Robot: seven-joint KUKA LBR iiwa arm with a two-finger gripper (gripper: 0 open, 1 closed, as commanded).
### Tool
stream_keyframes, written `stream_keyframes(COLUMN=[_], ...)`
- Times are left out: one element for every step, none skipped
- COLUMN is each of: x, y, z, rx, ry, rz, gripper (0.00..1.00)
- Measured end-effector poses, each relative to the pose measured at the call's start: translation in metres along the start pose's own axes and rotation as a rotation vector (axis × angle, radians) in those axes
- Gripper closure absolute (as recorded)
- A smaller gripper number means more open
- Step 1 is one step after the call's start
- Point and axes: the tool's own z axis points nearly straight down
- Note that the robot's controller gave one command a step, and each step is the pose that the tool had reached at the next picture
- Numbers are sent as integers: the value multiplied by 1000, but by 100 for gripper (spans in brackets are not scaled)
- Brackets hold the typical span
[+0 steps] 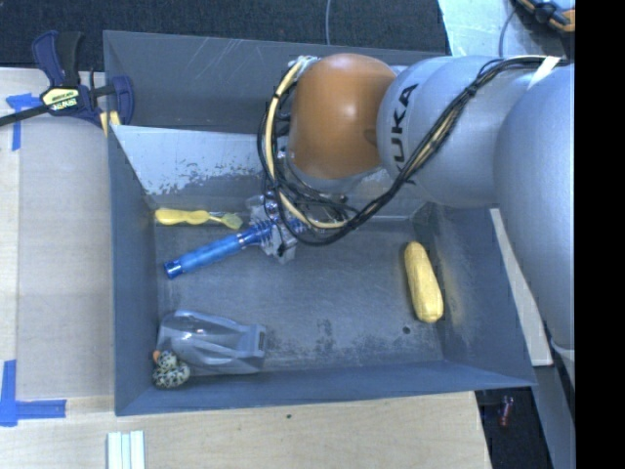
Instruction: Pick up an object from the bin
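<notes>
My gripper (274,231) hangs under the arm's orange cover, low over the back left-middle of the bin. It is right at the right end of a blue-handled tool (210,252), which lies slanted down to the left on the bin floor. I cannot make out whether the gripper has closed on the tool. Just behind the tool, a yellow plastic spoon-like piece (193,218) lies along the back wall.
A yellow corn-cob-shaped thing (423,280) lies at the right side. A clear plastic piece (213,341) and a small spotted ball (169,369) sit in the front left corner. The arm covers the bin's back right.
</notes>
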Motion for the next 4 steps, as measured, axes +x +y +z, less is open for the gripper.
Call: stream_keyframes(x=[-5, -14, -13, 2], y=[5, 26, 22, 19], z=[-13, 40, 46, -30], rx=[2, 6, 4, 3], ry=[-5, -11, -12, -8], rz=[13, -157, -152, -181], gripper=[100, 100, 100, 100])
